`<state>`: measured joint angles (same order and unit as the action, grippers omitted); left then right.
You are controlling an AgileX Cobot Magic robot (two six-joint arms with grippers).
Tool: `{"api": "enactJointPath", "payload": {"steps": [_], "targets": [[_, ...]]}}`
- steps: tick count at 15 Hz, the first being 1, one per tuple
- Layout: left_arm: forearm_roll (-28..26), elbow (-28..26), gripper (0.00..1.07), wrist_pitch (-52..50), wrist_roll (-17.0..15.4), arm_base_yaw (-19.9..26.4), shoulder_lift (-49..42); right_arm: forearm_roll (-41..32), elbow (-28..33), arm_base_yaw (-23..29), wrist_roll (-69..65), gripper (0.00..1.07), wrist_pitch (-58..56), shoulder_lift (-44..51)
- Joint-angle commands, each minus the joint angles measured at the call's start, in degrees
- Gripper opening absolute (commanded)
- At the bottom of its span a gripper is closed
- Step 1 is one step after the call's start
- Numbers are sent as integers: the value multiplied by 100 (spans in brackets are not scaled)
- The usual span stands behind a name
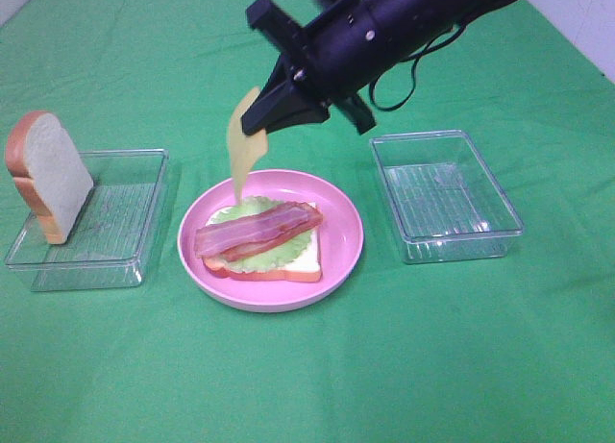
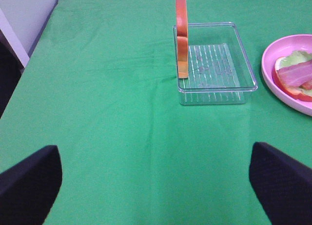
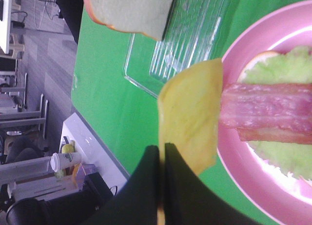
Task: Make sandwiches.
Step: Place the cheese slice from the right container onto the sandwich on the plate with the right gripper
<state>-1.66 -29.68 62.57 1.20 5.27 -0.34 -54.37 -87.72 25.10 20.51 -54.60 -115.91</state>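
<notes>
On the pink plate (image 1: pixel 346 256) lies a bread slice (image 1: pixel 293 267) topped with a green lettuce leaf (image 1: pixel 233 212) and bacon strips (image 1: pixel 255 232). My right gripper (image 1: pixel 255 124) reaches across the middle and is shut on a yellow cheese square (image 1: pixel 245 145), which hangs above the plate's far left rim. In the right wrist view the cheese (image 3: pixel 187 112) dangles from the closed fingertips (image 3: pixel 168 159), beside the bacon (image 3: pixel 268 108). A second bread slice (image 1: pixel 46 174) leans upright in the left clear tray (image 1: pixel 120 222). My left gripper (image 2: pixel 156 186) is open over bare cloth, well short of that tray (image 2: pixel 214 64).
An empty clear tray (image 1: pixel 447 193) stands to the right of the plate. Green cloth covers the whole table. The left wrist view shows the leaning slice edge-on (image 2: pixel 182 34) and the plate's rim (image 2: pixel 267 71) at the side.
</notes>
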Motion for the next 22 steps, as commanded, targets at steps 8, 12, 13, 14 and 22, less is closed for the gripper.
{"api": "enactJointPath", "payload": {"steps": [8,12,13,14,22], "targets": [[-6,17,98,-86,-23,-29,-80,-768,17,304,527,0,476,-1014],[-6,17,98,-86,-23,-29,-80,-481,17,304,476,0,521,-1014],[-6,17,98,-86,-23,-29,-80,-155,17,298,315,0,539,-1014],[-6,17,98,-86,-23,-29,-80,-155,17,298,315,0,539,-1014],[-6,17,98,-86,-23,-29,-80,1020,17,281,-338,0,819,-1014]]}}
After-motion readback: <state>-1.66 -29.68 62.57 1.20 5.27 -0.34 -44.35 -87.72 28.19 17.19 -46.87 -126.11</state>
